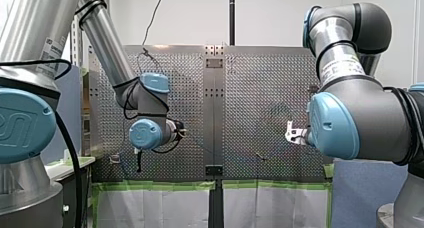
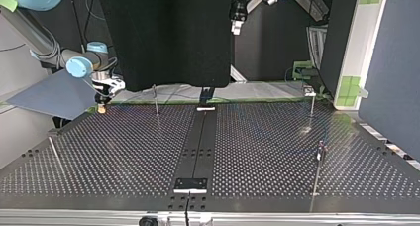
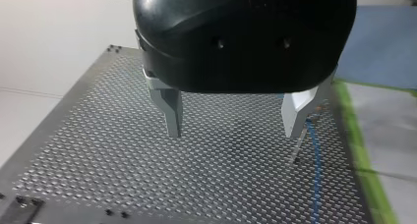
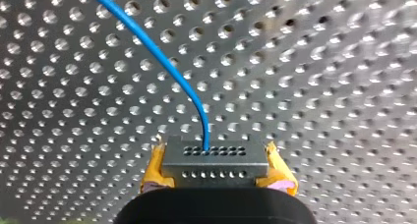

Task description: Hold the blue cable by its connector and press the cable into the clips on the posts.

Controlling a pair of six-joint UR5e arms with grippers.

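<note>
The thin blue cable [image 4: 162, 52] runs off the right wrist view's edge. The grey perforated connector block [image 4: 214, 161] sits between the right gripper's [image 4: 215, 156] yellow pads [image 4: 152, 170]. In the top view the cable is too thin to trace.

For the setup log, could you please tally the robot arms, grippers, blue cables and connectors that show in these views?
Robot arms: 2, my left arm and my right arm
Grippers: 2, the left gripper, open, and the right gripper, shut on the connector
Blue cable: 1
Connector: 1
Total: 6
</note>
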